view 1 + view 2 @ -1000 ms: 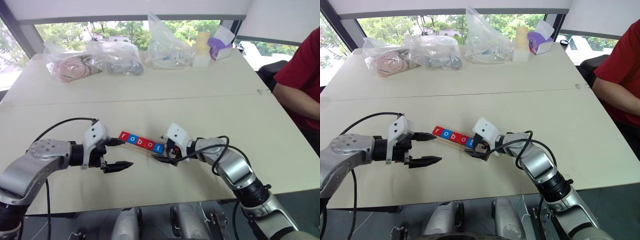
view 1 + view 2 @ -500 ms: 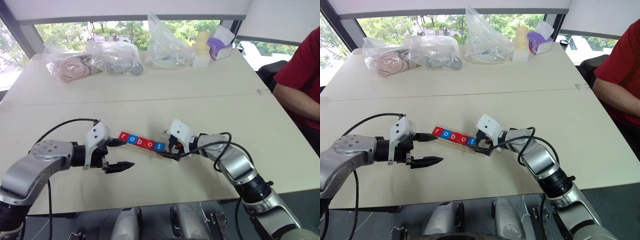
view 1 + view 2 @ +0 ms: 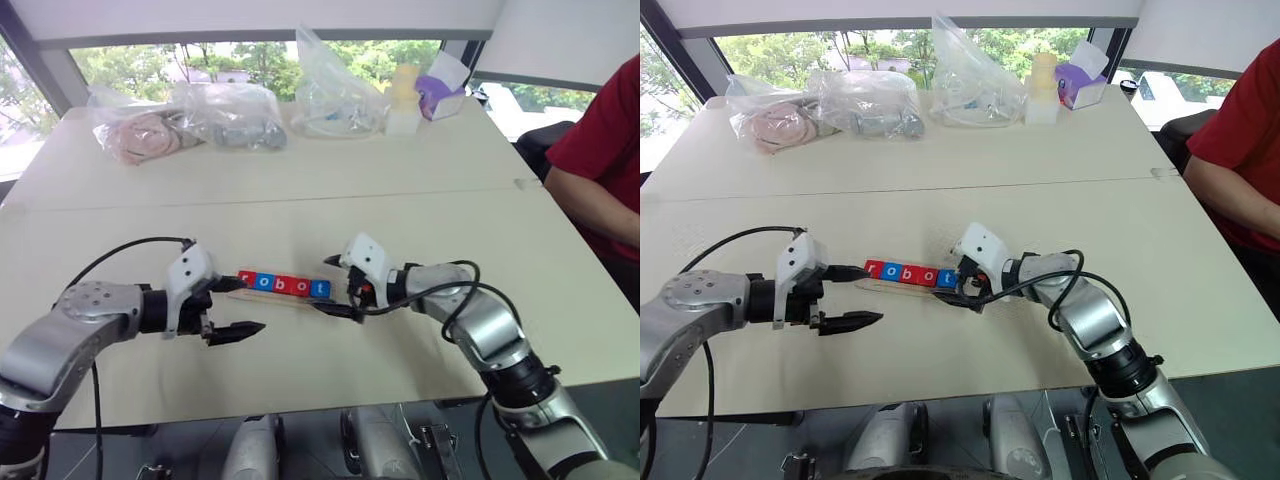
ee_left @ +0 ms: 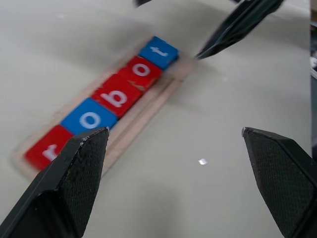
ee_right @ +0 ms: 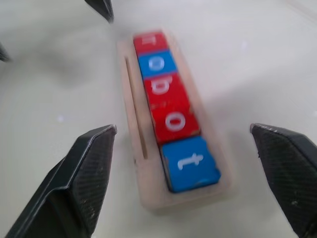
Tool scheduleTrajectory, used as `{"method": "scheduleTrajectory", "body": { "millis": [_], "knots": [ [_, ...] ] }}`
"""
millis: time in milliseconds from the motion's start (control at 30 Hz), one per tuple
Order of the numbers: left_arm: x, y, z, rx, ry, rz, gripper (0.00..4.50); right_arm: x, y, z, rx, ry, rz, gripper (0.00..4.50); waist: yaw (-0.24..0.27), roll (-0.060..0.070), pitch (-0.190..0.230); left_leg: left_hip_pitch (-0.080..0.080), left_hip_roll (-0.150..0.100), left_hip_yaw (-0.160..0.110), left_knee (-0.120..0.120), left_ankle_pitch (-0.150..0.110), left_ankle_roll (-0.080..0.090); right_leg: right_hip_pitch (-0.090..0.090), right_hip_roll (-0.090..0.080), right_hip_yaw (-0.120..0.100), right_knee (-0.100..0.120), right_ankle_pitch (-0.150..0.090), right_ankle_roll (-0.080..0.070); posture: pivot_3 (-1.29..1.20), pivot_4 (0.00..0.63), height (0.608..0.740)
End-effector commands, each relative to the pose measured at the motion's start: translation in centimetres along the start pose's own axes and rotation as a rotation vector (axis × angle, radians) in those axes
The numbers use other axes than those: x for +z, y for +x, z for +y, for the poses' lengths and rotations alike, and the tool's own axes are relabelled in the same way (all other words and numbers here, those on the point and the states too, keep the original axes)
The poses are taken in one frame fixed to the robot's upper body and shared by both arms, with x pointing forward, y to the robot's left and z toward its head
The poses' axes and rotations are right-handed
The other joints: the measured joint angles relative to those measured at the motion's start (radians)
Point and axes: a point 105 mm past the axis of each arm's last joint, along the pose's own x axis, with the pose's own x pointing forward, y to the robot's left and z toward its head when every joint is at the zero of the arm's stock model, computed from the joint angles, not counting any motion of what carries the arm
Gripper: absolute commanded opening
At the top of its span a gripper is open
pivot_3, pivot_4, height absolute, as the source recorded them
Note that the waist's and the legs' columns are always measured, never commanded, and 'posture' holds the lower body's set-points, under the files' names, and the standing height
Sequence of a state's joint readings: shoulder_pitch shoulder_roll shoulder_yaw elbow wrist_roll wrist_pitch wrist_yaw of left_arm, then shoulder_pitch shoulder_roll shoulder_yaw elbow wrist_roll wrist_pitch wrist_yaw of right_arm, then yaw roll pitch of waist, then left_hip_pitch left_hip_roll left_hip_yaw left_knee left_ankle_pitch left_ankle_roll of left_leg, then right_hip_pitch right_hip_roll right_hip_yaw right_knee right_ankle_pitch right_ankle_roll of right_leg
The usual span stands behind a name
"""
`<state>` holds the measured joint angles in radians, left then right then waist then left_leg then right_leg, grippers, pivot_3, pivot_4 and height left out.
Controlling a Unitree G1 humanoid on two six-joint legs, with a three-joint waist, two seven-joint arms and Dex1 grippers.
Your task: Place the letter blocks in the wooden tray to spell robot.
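- Your right gripper (image 3: 962, 283) has its black fingers spread wide and holds nothing; it sits just beside the "t" end.
- Your left gripper (image 3: 232, 306) is equally wide and empty, near the "r" end.
- The five red and blue letter blocks (image 5: 169, 107) lie in the long pale-wood tray (image 5: 130, 91), reading "robot", so the spelling looks finished.
- The tray rests on the beige table (image 3: 400, 210).

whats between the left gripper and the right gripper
The wooden tray with the five letter blocks spelling robot lies between left gripper and right gripper, in the eye views.
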<state>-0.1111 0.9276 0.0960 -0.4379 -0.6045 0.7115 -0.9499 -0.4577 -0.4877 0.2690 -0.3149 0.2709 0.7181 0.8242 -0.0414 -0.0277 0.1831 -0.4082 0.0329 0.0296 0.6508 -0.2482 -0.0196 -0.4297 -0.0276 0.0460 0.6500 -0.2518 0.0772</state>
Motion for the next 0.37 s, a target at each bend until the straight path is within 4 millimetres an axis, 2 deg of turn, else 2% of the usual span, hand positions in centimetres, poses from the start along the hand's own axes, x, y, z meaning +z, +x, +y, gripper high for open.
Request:
{"method": "scheduleTrajectory", "body": {
  "millis": [33,100,200,367],
  "knots": [
    [0.0,-2.1,0.6,0.065,-0.006,-0.007,4.50,2.4,-3.1,0.2,0.054,-0.017,-0.088,4.46,0.000,0.000,0.000,0.000,0.000,0.000,0.000,0.000,0.000,0.000,0.000,0.000,0.000,0.000,0.000,0.00,0.150,0.735],
    [-0.6,-3.2,0.5,0.093,-0.040,0.005,4.50,2.2,-4.7,0.7,0.083,0.005,-0.070,4.46,0.000,0.000,0.000,0.000,0.001,0.000,-0.001,0.000,0.000,0.000,-0.001,0.000,-0.001,0.000,0.000,0.00,0.150,0.735],
    [-1.6,-4.8,0.0,0.131,-0.098,0.013,4.50,0.7,-7.2,1.9,0.129,0.058,0.006,4.46,0.001,0.000,0.000,0.000,0.001,0.000,-0.002,0.000,0.000,0.000,-0.001,0.000,-0.001,-0.001,0.000,0.00,0.150,0.735],
    [-3.3,-6.1,-0.6,0.183,-0.226,0.025,4.50,-1.7,-9.2,2.6,0.118,0.167,0.090,4.46,0.002,0.000,0.000,0.001,0.001,0.000,-0.002,0.000,0.000,0.001,-0.002,0.000,-0.002,-0.001,-0.001,0.00,0.150,0.735]
  ]
}}
